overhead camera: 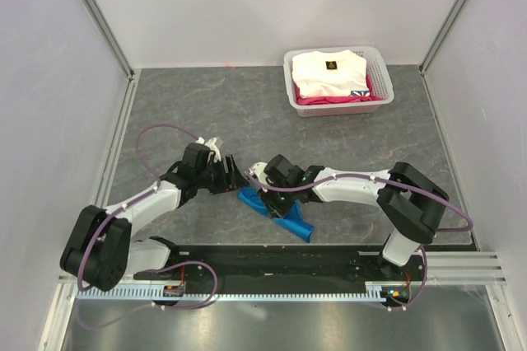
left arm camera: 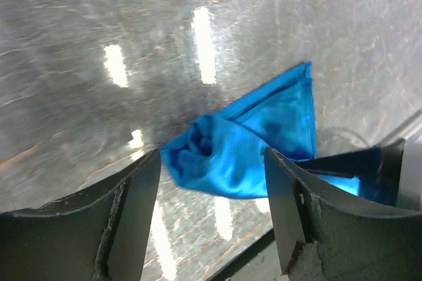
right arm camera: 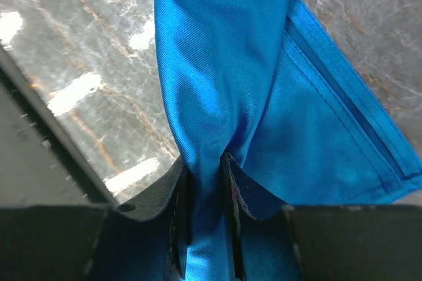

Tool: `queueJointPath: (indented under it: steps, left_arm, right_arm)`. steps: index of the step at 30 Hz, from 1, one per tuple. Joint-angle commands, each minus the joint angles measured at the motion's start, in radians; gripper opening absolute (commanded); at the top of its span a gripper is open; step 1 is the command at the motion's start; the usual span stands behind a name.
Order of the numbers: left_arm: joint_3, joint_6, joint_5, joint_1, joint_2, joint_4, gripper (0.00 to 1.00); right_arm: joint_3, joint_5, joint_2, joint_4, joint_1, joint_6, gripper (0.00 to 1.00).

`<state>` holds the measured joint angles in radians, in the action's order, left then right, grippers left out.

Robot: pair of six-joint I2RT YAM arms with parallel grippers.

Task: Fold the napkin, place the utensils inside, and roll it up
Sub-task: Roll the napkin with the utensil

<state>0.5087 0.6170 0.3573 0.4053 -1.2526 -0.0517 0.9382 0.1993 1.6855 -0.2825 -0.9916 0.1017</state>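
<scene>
Blue napkin point(right arm camera: 217, 96) bunched; R jaws clamped on its fold; L jaws open, nr it.

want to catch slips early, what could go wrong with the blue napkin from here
The right gripper is shut on just a thin ridge of the napkin; a pull could slip it free or undo the bundle.
The left gripper stands open at the bunched end; closing there may crumple it rather than tighten the roll.
No utensils show, so they may not be inside.
</scene>
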Motion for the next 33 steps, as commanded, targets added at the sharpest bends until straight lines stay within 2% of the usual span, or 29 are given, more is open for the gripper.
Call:
queueJointPath:
  steps: [1,7,12,21,24,26,27,29,30,31,33]
  left_arm:
    - [-0.065,-0.023,-0.058,-0.005,0.097,0.012,0.72]
    - [-0.133,-0.02,0.035,-0.006,0.139,0.159,0.72]
    - [-0.156,-0.014,0.084,-0.005,0.09,0.271,0.71]
    - [-0.16,-0.016,0.129,-0.006,-0.02,0.365,0.56]
    - [-0.16,-0.014,0.144,-0.005,-0.066,0.406,0.49]
    - [-0.16,-0.011,0.15,-0.005,-0.09,0.43,0.4]
    - [-0.159,-0.011,0.158,-0.005,-0.106,0.437,0.31]
    - [-0.154,-0.011,0.158,-0.005,-0.12,0.432,0.2]
    - [-0.148,-0.014,0.154,-0.006,-0.126,0.425,0.09]
    - [-0.144,-0.016,0.151,-0.005,-0.131,0.415,0.04]
    - [-0.121,-0.023,0.143,-0.006,-0.137,0.368,0.02]
  right_arm:
    - [-0.036,0.276,0.037,-0.014,0.07,0.016,0.29]
    - [-0.05,0.5,0.085,0.051,0.154,0.006,0.28]
    - [-0.05,0.555,0.129,0.072,0.203,-0.01,0.27]
    - [-0.049,0.571,0.167,0.092,0.231,-0.007,0.27]
    - [-0.047,0.565,0.174,0.089,0.231,-0.007,0.27]
    - [-0.045,0.558,0.174,0.088,0.231,-0.005,0.27]
    - [-0.044,0.545,0.171,0.088,0.231,-0.004,0.27]
    - [-0.032,0.526,0.163,0.071,0.231,0.001,0.28]
    - [-0.024,0.5,0.157,0.057,0.231,0.001,0.29]
    - [-0.016,0.482,0.14,0.031,0.231,0.001,0.31]
    - [0.01,0.441,0.117,-0.003,0.231,0.001,0.39]
